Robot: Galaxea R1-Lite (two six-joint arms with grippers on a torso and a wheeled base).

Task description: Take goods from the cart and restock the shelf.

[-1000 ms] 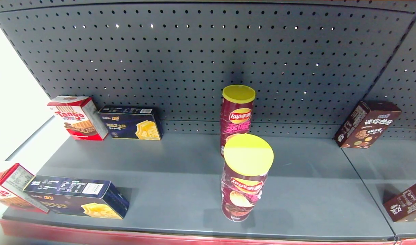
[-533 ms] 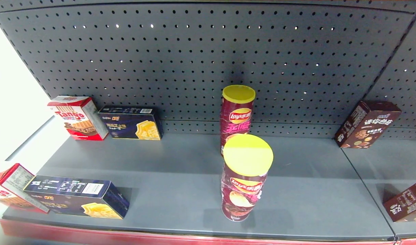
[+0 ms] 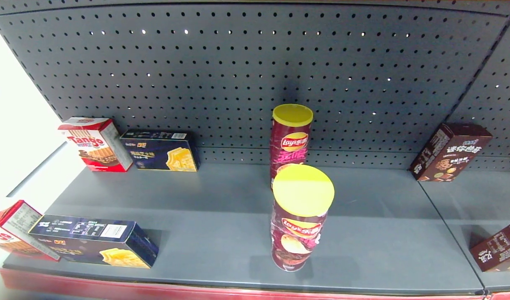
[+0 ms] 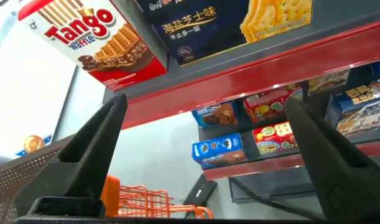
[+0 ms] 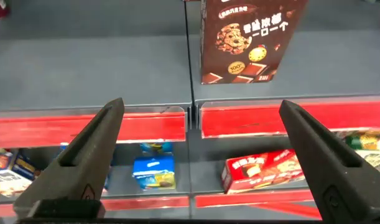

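Two dark red chip cans with yellow lids stand upright on the grey shelf point(image 3: 213, 208), one near the front point(image 3: 298, 233) and one at the back point(image 3: 291, 137). My left gripper point(image 4: 205, 102) hangs open and empty below the shelf's red front edge point(image 4: 252, 74), under a red wafer box point(image 4: 93, 37) and a navy cracker box point(image 4: 233, 25). An orange cart basket point(image 4: 146, 199) lies beneath it. My right gripper point(image 5: 202, 104) is open and empty in front of the shelf edge, facing a brown cookie box point(image 5: 249, 40).
On the shelf's left are a red wafer box point(image 3: 97, 144) and a navy box point(image 3: 161, 151) at the back, with another navy box point(image 3: 94, 241) and a red box point(image 3: 13, 231) in front. Brown boxes point(image 3: 450, 152) stand on the right. Lower shelves hold several packets point(image 5: 264, 171).
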